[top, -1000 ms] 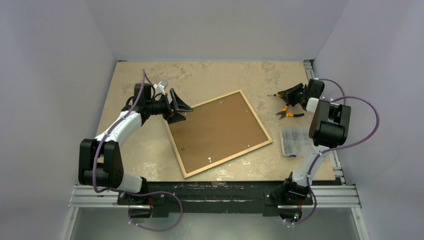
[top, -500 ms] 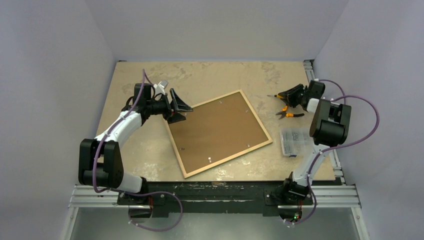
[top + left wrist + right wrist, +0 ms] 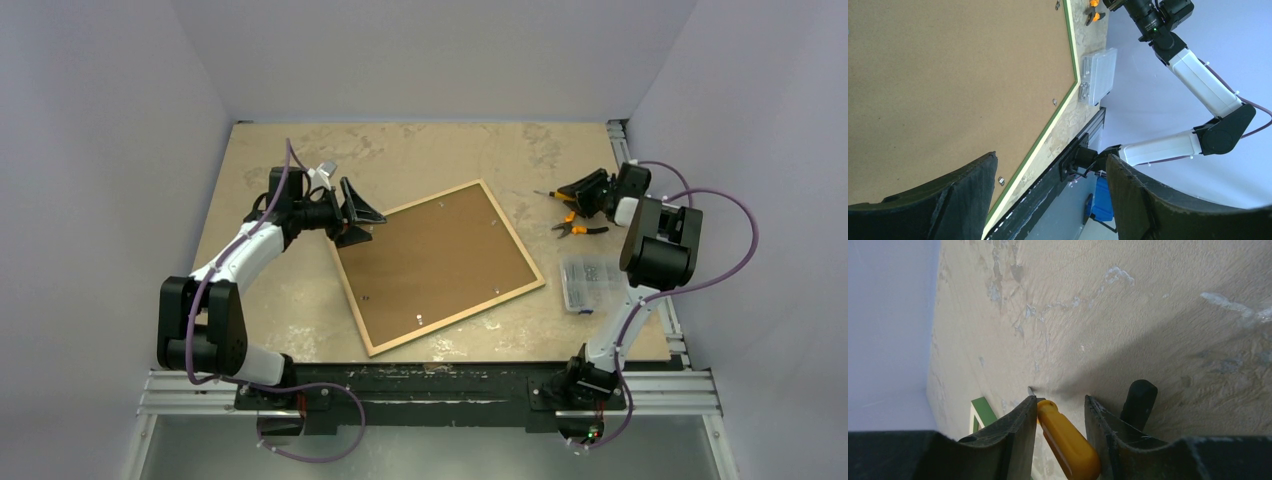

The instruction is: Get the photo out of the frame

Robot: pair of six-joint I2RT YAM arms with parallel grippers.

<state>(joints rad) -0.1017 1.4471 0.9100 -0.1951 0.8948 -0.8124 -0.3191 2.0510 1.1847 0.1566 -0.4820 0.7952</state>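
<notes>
A: Left gripper [image 3: 370, 224]: fingers spread wide, nothing between them. It hangs at the far-left corner of the frame [image 3: 457, 319]. Touching it or not, cannot tell.

B: Right one?

A: Right gripper [image 3: 1060, 400]: low over the table's far-right side, fingers parted. A screwdriver [image 3: 1068, 445] with an orange handle lies between them, metal tip pointing away. There is a gap between the handle and one finger near the tips. Contact with the other finger is not clear. A black rounded end [image 3: 1138, 397] sits just outside that finger; cannot tell what it is.

B: The photo?

A: The photo [image 3: 435, 262] is in the frame, face down, brown board up. Frame flat at mid-table, turned at an angle, pale wood edge showing from above and a green edge in the left wrist view. Small metal tabs [image 3: 1054, 101] sit along the board's margin.

B: Surface, room?

A: Table [image 3: 420, 150] is beige, mottled, with whitish scuffs. Pale walls on three sides. A black rail [image 3: 430, 385] runs along the near edge, carrying both arm bases.

B: Anything else around?

A: Pliers [image 3: 578, 229] with orange grips lie just on the near side of the right gripper. A clear plastic box [image 3: 588, 283] sits nearer again, beside the frame's right corner but apart from it. The pliers lie between the right gripper and the box.
</notes>
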